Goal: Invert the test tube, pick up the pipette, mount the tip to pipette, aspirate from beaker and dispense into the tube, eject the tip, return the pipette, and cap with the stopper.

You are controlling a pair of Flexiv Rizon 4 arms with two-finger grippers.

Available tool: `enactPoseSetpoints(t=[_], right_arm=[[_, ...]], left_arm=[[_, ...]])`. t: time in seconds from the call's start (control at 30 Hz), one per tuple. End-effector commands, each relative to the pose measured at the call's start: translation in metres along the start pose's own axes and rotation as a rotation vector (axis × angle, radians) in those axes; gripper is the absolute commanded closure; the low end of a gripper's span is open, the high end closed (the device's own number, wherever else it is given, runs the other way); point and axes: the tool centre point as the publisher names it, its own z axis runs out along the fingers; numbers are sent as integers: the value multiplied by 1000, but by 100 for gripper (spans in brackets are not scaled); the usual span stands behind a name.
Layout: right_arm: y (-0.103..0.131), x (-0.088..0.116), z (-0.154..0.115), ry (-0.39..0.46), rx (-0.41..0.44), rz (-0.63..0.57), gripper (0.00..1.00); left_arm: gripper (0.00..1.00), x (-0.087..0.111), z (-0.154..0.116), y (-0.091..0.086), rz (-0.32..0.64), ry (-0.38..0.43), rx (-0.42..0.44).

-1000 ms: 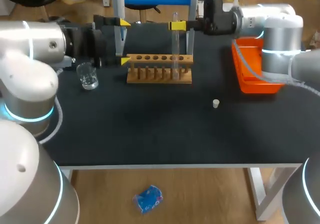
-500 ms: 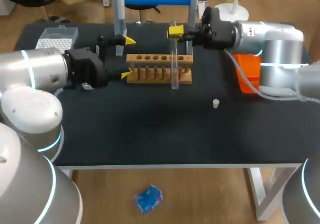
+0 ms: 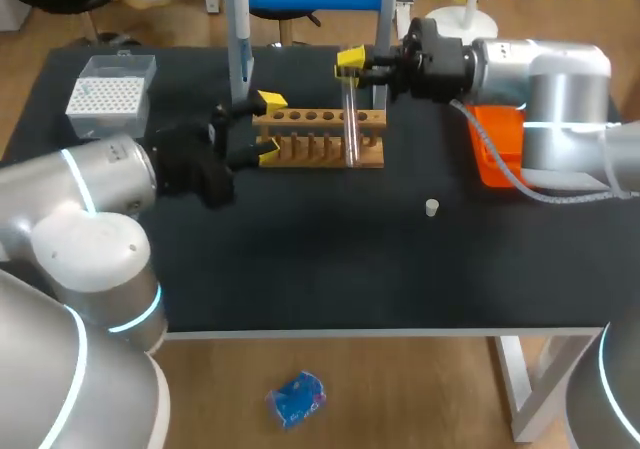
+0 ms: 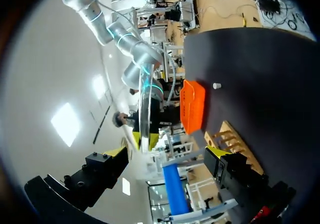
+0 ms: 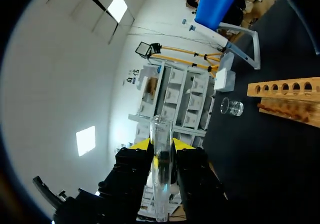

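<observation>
My right gripper (image 3: 352, 64) is shut on a clear test tube (image 3: 350, 119), held upright over the right part of the wooden rack (image 3: 300, 119). In the right wrist view the tube (image 5: 162, 174) sits between the yellow tips of the right gripper (image 5: 162, 146). My left gripper (image 3: 266, 125) stands open and holds nothing, at the rack's left end. It looks toward the held tube (image 4: 145, 114). The pipette (image 3: 239, 39) hangs on its stand behind the rack. A small white stopper (image 3: 431, 207) lies on the mat. The beaker (image 5: 231, 107) shows beyond the rack (image 5: 285, 97); my left arm hides it in the head view.
A tip box (image 3: 108, 94) sits at the back left. An orange tray (image 3: 500, 149) stands at the right, under my right arm. The black mat (image 3: 330, 259) stretches from the rack to the table's front edge.
My left arm has swung forward and right, bringing its open gripper to the rack's left end, uncovering the tip box and hiding the beaker. The right gripper and its tube barely shifted.
</observation>
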Motion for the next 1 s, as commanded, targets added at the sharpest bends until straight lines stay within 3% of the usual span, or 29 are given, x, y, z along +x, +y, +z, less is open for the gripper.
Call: enactPoseSetpoints(t=[0.03,0.17,0.47,1.0], right_arm=[[7,-10,-1,19,7,20,100],[10,-21,-4,24,0,33,100],[13,-38,-6,48,2,73,100],[15,-51,7,30,27,91,100]], left_arm=[[0,3,15,-5,-2,-273,-3],[0,0,21,-8,-58,-268,89],[0,4,39,-20,47,-209,198],[0,8,59,-28,38,-102,299]])
